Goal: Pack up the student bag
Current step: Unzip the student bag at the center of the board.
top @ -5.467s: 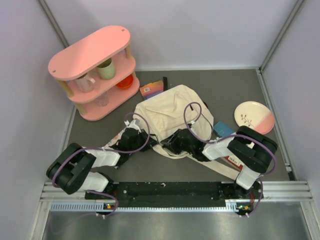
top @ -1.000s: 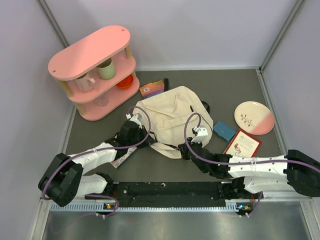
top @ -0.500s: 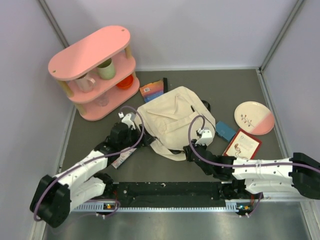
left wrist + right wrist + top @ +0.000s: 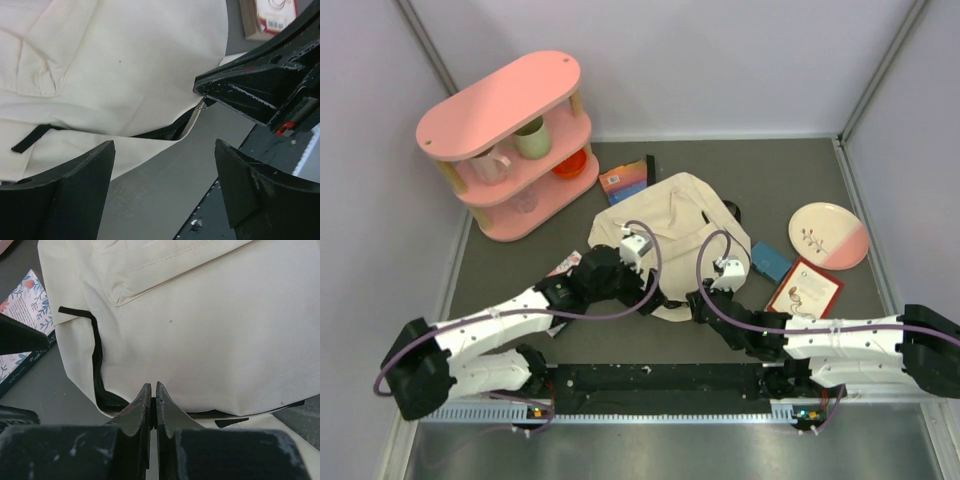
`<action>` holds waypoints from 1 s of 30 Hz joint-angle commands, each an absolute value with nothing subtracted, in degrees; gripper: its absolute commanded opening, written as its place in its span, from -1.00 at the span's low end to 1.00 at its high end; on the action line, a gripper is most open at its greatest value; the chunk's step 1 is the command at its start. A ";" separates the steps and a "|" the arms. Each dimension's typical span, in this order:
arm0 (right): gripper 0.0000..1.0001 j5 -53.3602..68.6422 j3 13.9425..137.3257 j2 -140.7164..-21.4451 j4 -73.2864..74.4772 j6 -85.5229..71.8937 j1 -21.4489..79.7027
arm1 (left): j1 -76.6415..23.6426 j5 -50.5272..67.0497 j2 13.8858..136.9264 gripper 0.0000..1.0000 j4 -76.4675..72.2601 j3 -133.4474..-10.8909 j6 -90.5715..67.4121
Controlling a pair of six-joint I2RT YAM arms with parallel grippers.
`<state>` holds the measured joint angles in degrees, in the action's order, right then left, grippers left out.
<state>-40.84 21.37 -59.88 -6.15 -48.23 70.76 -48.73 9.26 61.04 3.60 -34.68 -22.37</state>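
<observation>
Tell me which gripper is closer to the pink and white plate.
Right. The right gripper, shut at the student bag's near edge, lies left of the plate; the left gripper, open, is farther left along that same edge, beyond the right one.

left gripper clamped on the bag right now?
No: the left wrist view shows the left gripper spread wide over the student bag, with nothing pinched between its fingers.
</observation>
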 commanded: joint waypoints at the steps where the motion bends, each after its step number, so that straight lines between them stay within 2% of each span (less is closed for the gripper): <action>1: -1.00 -41.40 21.18 -58.89 -7.30 -49.39 71.02 | -52.38 3.61 66.44 0.69 6.07 -39.81 -11.96; 7: -1.00 -41.75 20.57 -56.96 -7.03 -49.57 70.93 | -53.44 3.78 72.59 0.64 1.69 -41.75 -7.39; 8: -1.00 -41.84 20.57 -56.87 -6.77 -49.66 70.93 | -53.96 4.91 73.21 0.58 0.80 -41.57 -5.29; 16: -1.00 -41.49 20.39 -56.34 -6.50 -50.27 70.66 | -55.63 6.41 76.64 0.53 -10.89 -38.41 -3.69; 19: -1.00 -41.66 20.22 -56.16 -6.50 -50.45 70.58 | -55.63 8.44 78.13 0.31 -14.32 -38.05 -3.60; 23: -1.00 -41.75 20.21 -55.55 -6.42 -50.45 70.66 | -55.72 9.40 80.85 0.15 -13.01 -39.11 -3.52; 30: -1.00 -41.92 20.21 -55.55 -6.24 -50.54 70.40 | -55.63 12.13 80.69 0.15 -15.20 -36.75 -4.48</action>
<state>-40.84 20.21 -56.95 -5.56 -49.78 70.70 -55.53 10.07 81.41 -10.96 -38.63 -4.43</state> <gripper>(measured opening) 0.015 0.569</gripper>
